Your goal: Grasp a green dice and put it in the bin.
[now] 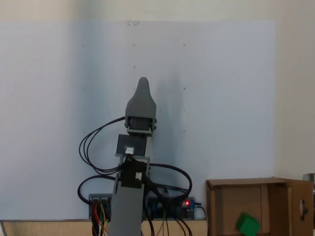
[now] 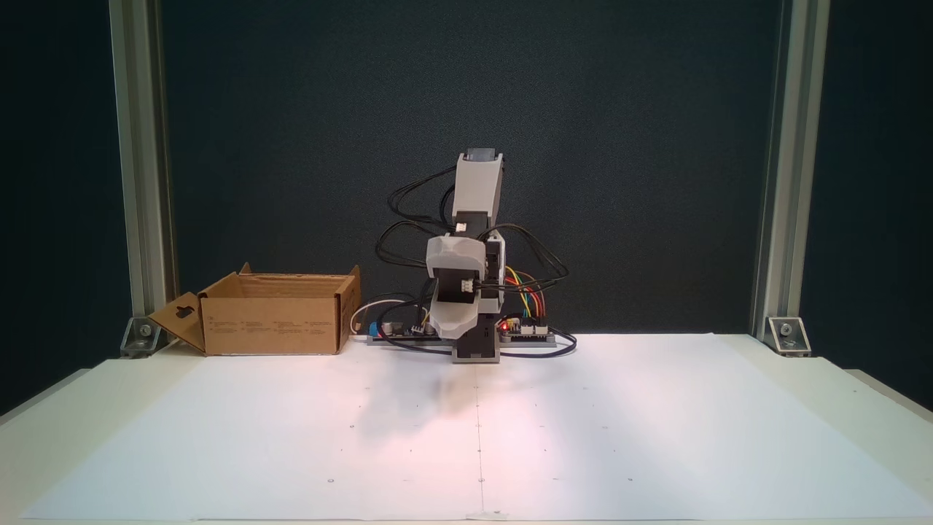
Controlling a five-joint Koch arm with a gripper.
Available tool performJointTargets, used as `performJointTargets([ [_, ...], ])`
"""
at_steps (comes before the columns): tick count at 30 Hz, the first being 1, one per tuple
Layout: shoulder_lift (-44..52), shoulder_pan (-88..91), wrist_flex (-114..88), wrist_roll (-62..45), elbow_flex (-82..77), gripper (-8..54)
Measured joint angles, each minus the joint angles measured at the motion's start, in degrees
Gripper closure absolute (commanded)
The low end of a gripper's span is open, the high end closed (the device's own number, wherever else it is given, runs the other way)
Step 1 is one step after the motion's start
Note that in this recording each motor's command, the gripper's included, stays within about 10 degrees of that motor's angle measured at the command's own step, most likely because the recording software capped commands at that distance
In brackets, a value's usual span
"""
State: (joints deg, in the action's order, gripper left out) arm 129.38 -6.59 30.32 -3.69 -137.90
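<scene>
One green dice (image 1: 247, 224) lies inside the cardboard bin (image 1: 231, 184), at five o'clock from my folded arm. I judge delivery complete; gripper (image 1: 142, 84) jaws are part open.

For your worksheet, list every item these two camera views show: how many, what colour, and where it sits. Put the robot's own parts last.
green dice: one, bright green, inside the bin.
bin: one, brown cardboard, flaps up, beside the arm's base, at the left in the front fixed view.
paper sheet: one, white, covering the tabletop.
frame posts: two, silver metal, at the table's back corners.
control boards: dark, red light lit, at the base.
cables: several, mostly black, some coloured.
arm: one, grey-white, folded over its base.
gripper: one, grey, jaws part open.
</scene>
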Motion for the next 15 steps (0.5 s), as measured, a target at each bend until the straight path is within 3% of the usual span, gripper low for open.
performJointTargets([
  [15, 0.0, 0.1, 20.6, 0.0, -6.6, 0.8],
])
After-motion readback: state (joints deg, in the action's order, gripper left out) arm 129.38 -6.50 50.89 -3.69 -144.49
